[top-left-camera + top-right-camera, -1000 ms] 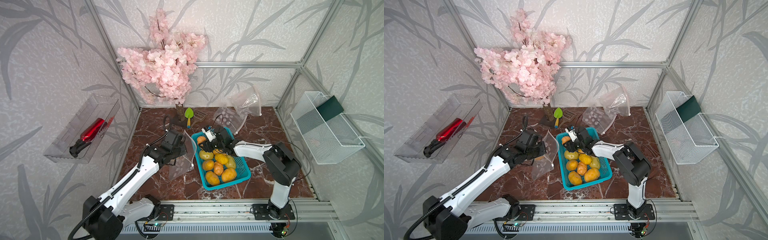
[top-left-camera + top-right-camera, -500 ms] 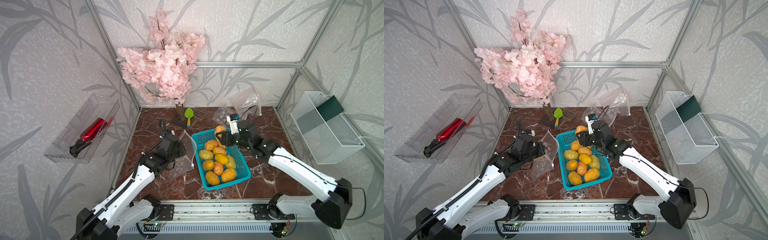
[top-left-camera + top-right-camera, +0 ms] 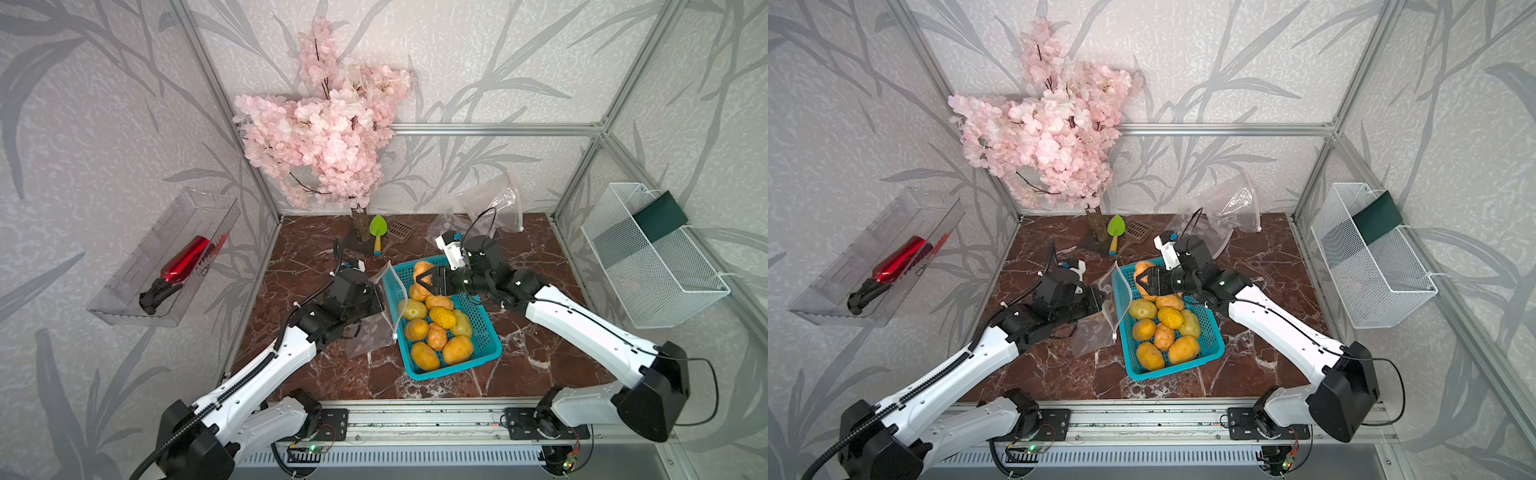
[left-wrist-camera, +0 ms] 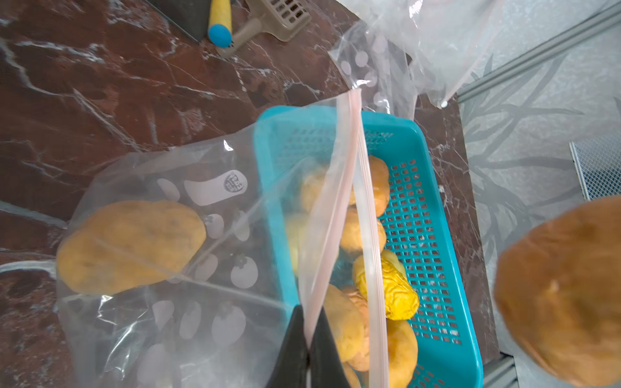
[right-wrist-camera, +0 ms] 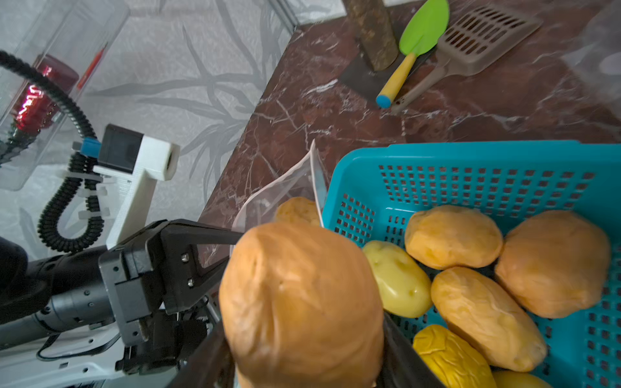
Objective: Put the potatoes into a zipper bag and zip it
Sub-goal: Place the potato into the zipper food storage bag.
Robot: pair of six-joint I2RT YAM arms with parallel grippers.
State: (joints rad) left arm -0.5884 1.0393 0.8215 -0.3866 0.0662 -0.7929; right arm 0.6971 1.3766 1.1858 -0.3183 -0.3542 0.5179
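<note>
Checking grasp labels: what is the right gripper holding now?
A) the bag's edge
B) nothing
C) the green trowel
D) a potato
D: the right gripper is closed on a potato, held up near the far end of the basket, while the left gripper pinches the edge of the bag.

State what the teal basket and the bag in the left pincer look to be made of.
Basket: likely moulded plastic, teal, slightly glossy; uniform colour, grid of holes. Bag: thin clear plastic film, shiny; see-through, creased, glinting, with white prints and a pinkish zip strip.
</note>
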